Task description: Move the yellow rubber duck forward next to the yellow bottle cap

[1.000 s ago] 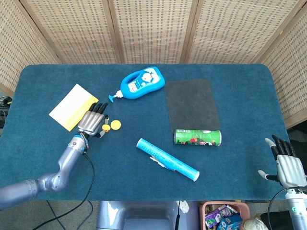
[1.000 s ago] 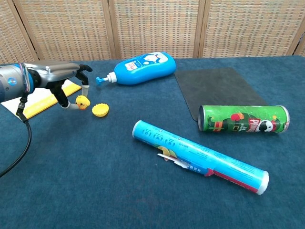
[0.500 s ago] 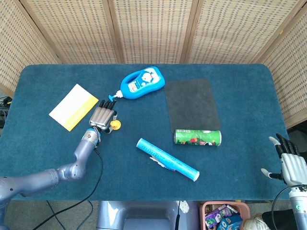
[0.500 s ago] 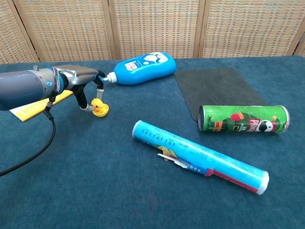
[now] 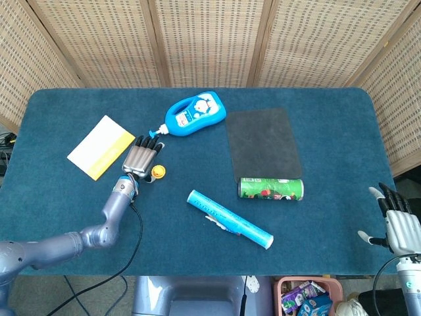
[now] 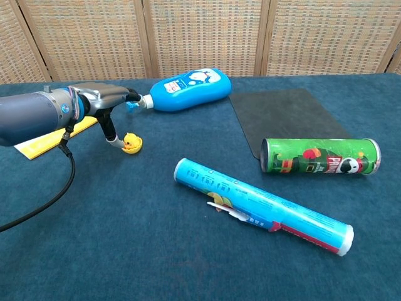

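One hand matters: the left hand (image 6: pixel 106 103) (fingers spread above) touches the duck (image 6: pixel 130 142) by a fingertip; the cap (image 5: pixel 158 172) sits under the duck, at the hand's four o'clock; right hand (image 5: pixel 396 226) spread, idle.

Readable print on the table

The green can (image 6: pixel 319 157) lying at the right of the chest view shows the Pringles face logo and what looks like the brand word, though its letters are too small to make out. The blue bottle (image 6: pixel 188 89) at upper centre bears a cartoon face and the long blue tube (image 6: pixel 260 204) at lower centre bears small printing; no words can be read on either.
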{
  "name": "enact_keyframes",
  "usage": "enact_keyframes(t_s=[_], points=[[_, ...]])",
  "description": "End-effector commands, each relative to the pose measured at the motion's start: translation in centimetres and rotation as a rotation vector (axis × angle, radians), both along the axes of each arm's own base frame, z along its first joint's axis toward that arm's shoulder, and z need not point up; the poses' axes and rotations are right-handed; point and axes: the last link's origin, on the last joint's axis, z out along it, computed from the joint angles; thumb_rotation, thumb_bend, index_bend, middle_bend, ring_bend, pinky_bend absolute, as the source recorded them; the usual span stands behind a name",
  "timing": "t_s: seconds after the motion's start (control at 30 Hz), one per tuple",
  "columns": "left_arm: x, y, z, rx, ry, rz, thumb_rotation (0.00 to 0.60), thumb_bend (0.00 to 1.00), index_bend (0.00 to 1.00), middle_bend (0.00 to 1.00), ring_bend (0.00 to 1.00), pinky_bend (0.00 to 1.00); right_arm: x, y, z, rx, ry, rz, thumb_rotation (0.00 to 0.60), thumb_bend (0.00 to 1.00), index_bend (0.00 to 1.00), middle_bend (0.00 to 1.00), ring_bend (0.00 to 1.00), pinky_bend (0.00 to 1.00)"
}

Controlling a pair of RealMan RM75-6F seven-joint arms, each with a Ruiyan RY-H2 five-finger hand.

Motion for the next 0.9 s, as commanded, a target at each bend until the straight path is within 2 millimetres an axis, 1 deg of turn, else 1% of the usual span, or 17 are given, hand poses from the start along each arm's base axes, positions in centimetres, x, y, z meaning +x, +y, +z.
enact_keyframes(t_s=[0.03,0.13,0.27,0.33,0.4,0.47,0.53,0.63,0.7,0.73,0.8,0.9], points=[[0.2,0.0,0.2,0.011,-0.02,-0.011,0.6,0.17,0.09,0.0,0.0,0.0,0.0,0.0,0.0,0.0,0.0,0.0,0.6,0.1,0.0,0.0,0.0,0.0],[0.4,-0.2,0.6,0.016,-0.044,-0.021,0.6,0.17,0.09,0.0,0.0,0.0,0.0,0.0,0.0,-0.001,0.001,-0.001,0.6,0.1,0.0,0.0,0.0,0.0],[0.4,-1.0,1.5,0.027,-0.075,-0.041,0.6,0.17,0.1,0.0,0.0,0.0,0.0,0.1,0.0,0.001,0.004,0.001,0.6,0.1,0.0,0.0,0.0,0.0],[0.2,-1.8,2.5,0.042,-0.103,-0.055,0.6,0.17,0.1,0.0,0.0,0.0,0.1,0.1,-0.1,0.005,0.008,0.004,0.6,0.1,0.0,0.0,0.0,0.0],[-0.5,-3.3,3.9,0.065,-0.141,-0.066,0.6,0.17,0.11,0.0,0.0,0.0,0.2,0.2,-0.1,0.007,0.012,0.008,0.6,0.1,0.0,0.0,0.0,0.0],[-2.4,-6.2,6.0,0.108,-0.174,-0.061,0.6,0.17,0.1,0.0,0.0,0.0,0.3,0.3,-0.2,0.009,0.022,0.015,0.6,0.1,0.0,0.0,0.0,0.0],[-4.2,-8.9,7.4,0.117,-0.175,-0.047,0.6,0.17,0.09,0.0,0.0,0.0,0.4,0.4,-0.4,0.011,0.032,0.018,0.6,0.1,0.0,0.0,0.0,0.0],[-6.5,-12.1,9.0,0.123,-0.19,-0.01,0.6,0.17,0.08,0.0,0.0,0.0,0.8,0.7,-0.6,0.011,0.04,0.029,0.6,0.1,0.0,0.0,0.0,0.0],[-8.4,-14.4,10.1,0.14,-0.175,0.007,0.6,0.17,0.04,0.0,0.0,0.0,1.2,0.8,-0.6,0.007,0.048,0.046,0.6,0.1,0.0,0.0,0.0,0.0],[-9.5,-15.9,10.8,0.157,-0.16,0.011,0.6,0.17,0.03,0.0,0.0,0.0,1.6,1.0,-0.7,0.003,0.053,0.06,0.6,0.1,0.0,0.0,0.0,0.0],[-10.5,-17.4,11.3,0.178,-0.146,0.011,0.6,0.16,0.0,0.0,0.0,0.0,1.9,1.1,-0.8,0.001,0.06,0.072,0.6,0.1,0.0,0.0,0.0,0.0],[-12.2,-20.0,12.1,0.219,-0.116,0.024,0.6,0.16,0.0,0.0,0.0,0.0,2.3,1.2,-1.0,-0.005,0.074,0.091,0.6,0.1,0.0,0.0,0.0,0.0]])
